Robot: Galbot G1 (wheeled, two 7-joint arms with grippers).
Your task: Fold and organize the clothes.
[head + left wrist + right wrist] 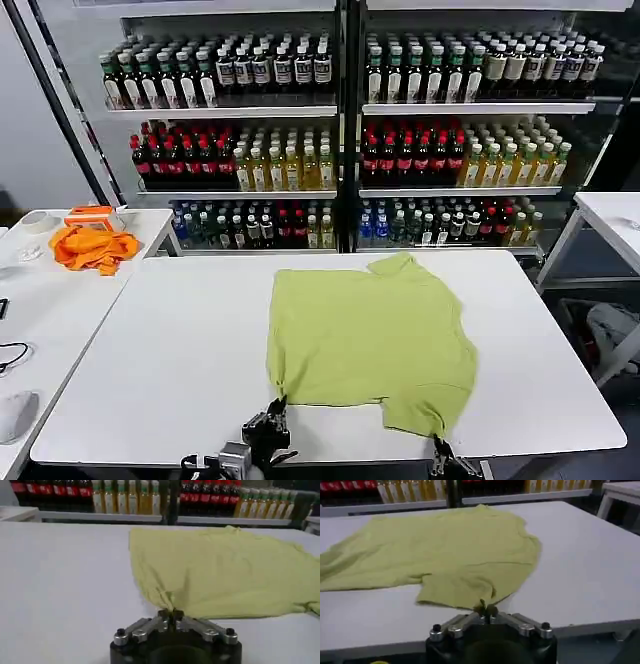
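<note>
The light yellow-green T-shirt lies spread on the white bench, plain side up, with its near edge close to the bench's front edge. The left gripper is at the shirt's near left corner — its jaws are clenched on a pinch of the fabric, which rises in small creases. The right gripper is at the near right corner (by the bench's front edge), and its jaws are likewise clenched on the T-shirt's edge. An orange cloth lies on a side bench, well apart.

Matt cotton T-shirt, smooth white table
</note>
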